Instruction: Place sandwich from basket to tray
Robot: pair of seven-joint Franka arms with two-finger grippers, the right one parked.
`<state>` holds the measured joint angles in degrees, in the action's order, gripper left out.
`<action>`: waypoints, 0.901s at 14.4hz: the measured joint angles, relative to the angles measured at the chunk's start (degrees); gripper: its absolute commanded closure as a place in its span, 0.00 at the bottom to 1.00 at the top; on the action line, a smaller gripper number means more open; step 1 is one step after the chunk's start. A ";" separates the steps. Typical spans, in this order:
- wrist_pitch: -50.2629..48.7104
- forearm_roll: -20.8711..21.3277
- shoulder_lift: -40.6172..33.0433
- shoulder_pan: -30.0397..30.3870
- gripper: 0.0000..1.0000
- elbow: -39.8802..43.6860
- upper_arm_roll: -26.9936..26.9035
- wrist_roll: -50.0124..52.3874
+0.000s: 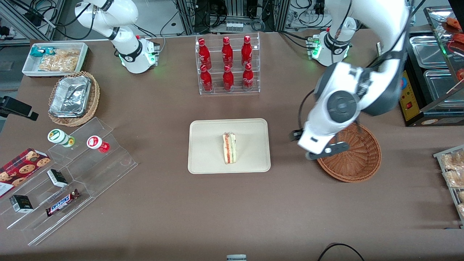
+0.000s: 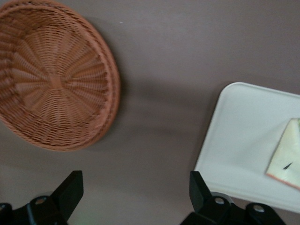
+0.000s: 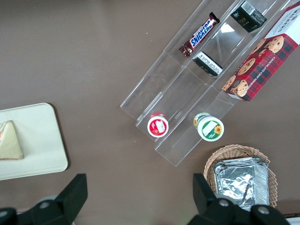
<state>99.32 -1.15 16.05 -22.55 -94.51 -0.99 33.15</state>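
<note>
A clear rack (image 1: 228, 65) of six red bottles stands on the brown counter (image 1: 163, 203). Toward the parked arm's end lie a foil-filled wicker basket (image 1: 74, 99), a Snickers bar (image 1: 62, 202) and a cookie box (image 1: 21, 168).

Lighting's pretty even and bright from overhead, no harsh glare on the brown desk (image 1: 163, 217). Only soft shadows: a faint one next to the basket (image 2: 56, 75) below the tool (image 2: 136, 197), whose open fingers look dark and a bit soft. The wrist shot is slightly blurry all over; the foil containers (image 1: 70, 96) throw some shine.
</note>
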 measured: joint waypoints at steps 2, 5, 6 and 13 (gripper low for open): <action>-4.23 -0.05 -5.09 3.80 0.00 -2.79 -0.04 -7.33; -10.00 -0.06 -10.64 8.98 0.00 -3.77 -0.08 -18.97; -11.16 -0.07 -11.85 10.68 0.00 -3.83 -0.06 -22.48; -13.60 -0.07 -16.20 21.03 0.00 0.33 2.27 -35.21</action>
<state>85.72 -1.21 -0.14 -1.52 -94.18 1.28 -2.06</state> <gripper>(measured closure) 0.000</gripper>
